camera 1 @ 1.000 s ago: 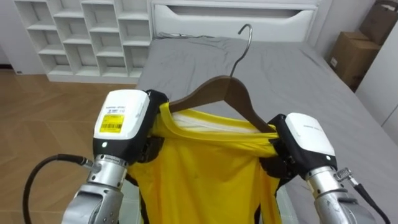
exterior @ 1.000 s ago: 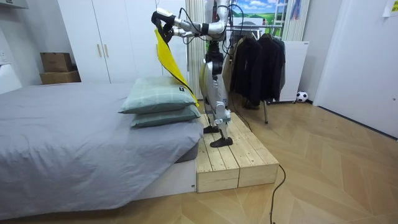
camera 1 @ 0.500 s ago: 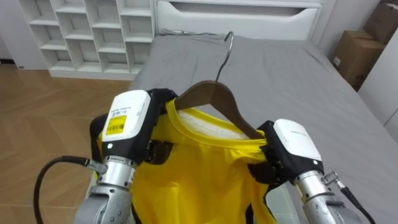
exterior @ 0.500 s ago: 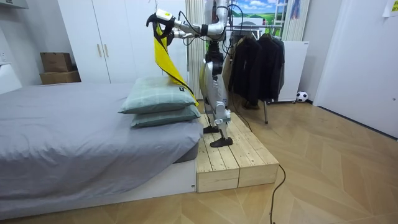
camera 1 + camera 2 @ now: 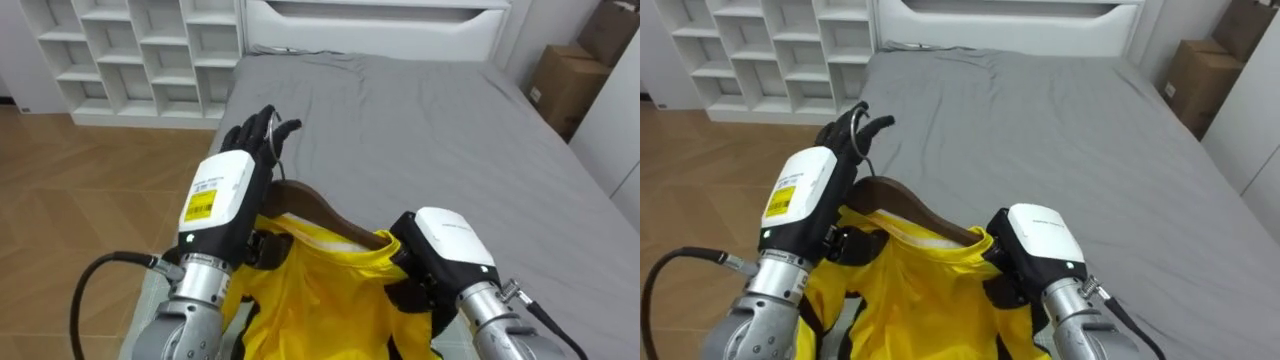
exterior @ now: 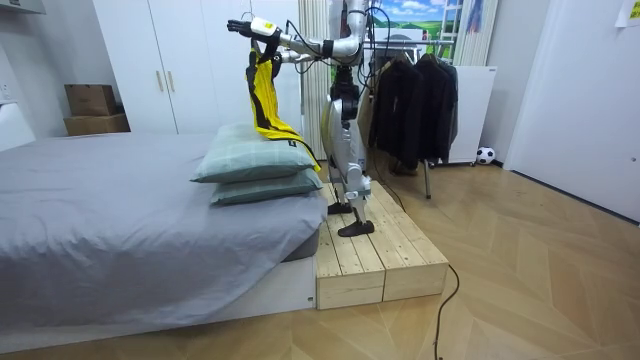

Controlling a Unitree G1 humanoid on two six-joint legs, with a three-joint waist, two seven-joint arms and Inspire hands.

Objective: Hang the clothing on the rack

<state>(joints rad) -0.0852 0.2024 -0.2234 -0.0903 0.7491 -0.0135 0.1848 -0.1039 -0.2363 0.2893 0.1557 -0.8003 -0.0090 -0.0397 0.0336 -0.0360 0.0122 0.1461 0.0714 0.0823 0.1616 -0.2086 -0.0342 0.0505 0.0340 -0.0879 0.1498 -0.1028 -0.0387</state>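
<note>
Left eye view, centre-left: compared with half a second ago, left hand (image 5: 225, 195) lifted off the yellow shirt (image 5: 320, 290), fingers (image 5: 258, 128) stretched out straight by the wooden hanger (image 5: 310, 208) and its hook, clasping nothing. Lower right: right hand (image 5: 445, 240) at the hanger's far end, fingers closed, pinching the shirt's collar. Shirt draped on hanger at bottom centre, above grey bed (image 5: 430, 120).

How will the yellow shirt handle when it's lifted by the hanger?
Probably floppy: the yellow shirt hangs limp and folded below the wooden hanger. Likely light, being thin cloth. It might slip along the hanger's smooth arm.
</note>
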